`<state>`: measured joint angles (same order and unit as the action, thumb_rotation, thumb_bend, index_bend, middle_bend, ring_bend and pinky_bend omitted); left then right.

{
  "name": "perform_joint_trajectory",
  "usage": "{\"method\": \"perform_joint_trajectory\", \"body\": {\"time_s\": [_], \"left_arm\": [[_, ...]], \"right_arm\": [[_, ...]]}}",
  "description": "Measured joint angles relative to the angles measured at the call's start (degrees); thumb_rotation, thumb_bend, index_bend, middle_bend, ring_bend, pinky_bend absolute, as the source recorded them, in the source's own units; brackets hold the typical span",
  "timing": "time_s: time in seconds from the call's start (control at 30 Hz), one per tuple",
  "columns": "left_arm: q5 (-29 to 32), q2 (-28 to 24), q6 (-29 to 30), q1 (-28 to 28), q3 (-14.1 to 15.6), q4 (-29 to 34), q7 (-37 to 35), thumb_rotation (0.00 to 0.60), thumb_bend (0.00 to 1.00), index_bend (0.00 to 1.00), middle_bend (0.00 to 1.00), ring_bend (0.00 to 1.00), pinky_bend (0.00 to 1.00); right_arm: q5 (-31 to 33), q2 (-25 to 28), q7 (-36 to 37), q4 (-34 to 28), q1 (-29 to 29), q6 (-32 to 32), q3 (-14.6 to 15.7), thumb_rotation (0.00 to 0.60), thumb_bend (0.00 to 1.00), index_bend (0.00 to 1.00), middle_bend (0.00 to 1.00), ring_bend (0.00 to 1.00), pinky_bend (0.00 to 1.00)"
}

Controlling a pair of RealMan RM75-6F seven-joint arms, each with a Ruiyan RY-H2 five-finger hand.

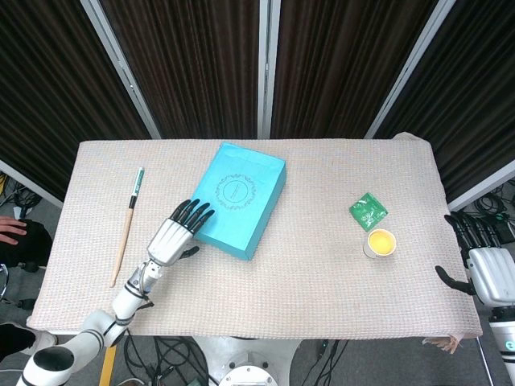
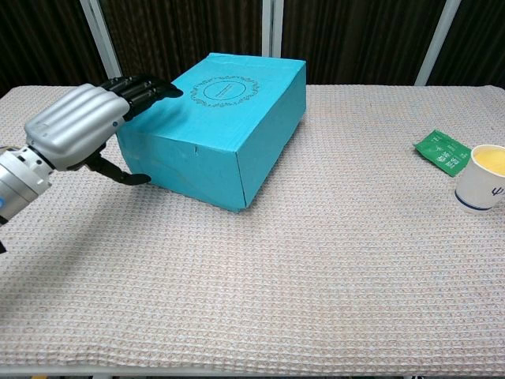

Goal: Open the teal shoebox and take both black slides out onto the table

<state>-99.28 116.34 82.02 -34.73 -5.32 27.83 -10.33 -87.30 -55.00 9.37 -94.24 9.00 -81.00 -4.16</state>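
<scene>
The teal shoebox (image 1: 233, 199) (image 2: 217, 126) lies closed in the middle of the table, its lid with a round ornament on top. No black slides show; the box hides whatever it contains. My left hand (image 1: 175, 233) (image 2: 83, 126) is open at the box's near-left corner, fingers stretched over the lid's edge and thumb below by the side wall; real contact is unclear. My right hand (image 1: 483, 261) hangs open off the table's right edge, far from the box, and shows only in the head view.
A wooden stick with a green-capped pen tip (image 1: 129, 221) lies at the left. A green packet (image 1: 368, 211) (image 2: 444, 150) and a paper cup of yellow liquid (image 1: 381, 243) (image 2: 486, 178) stand at the right. The woven mat (image 2: 316, 300) covers the table.
</scene>
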Motion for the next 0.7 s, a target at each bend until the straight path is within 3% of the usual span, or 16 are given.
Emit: {"method": "perform_joint_trajectory", "body": {"time_s": [0.33, 0.7], "left_arm": [[2.3, 4.5, 0.0, -1.9, 1.3, -8.5, -2.9, 0.6, 0.1, 0.12, 0.12, 0.05, 0.16], [4.2, 6.3, 2.6, -2.3, 1.4, -11.0, -6.1, 0.6, 0.31, 0.28, 0.29, 0.21, 0.28]], "right_arm": [[0.3, -0.1, -0.2, -0.1, -0.2, 0.1, 0.1, 0.6, 0.17, 0.05, 0.05, 0.0, 0.0], [0.5, 0.1, -0.2, -0.1, -0.3, 0.2, 0.1, 0.6, 0.17, 0.05, 0.05, 0.0, 0.0]]}}
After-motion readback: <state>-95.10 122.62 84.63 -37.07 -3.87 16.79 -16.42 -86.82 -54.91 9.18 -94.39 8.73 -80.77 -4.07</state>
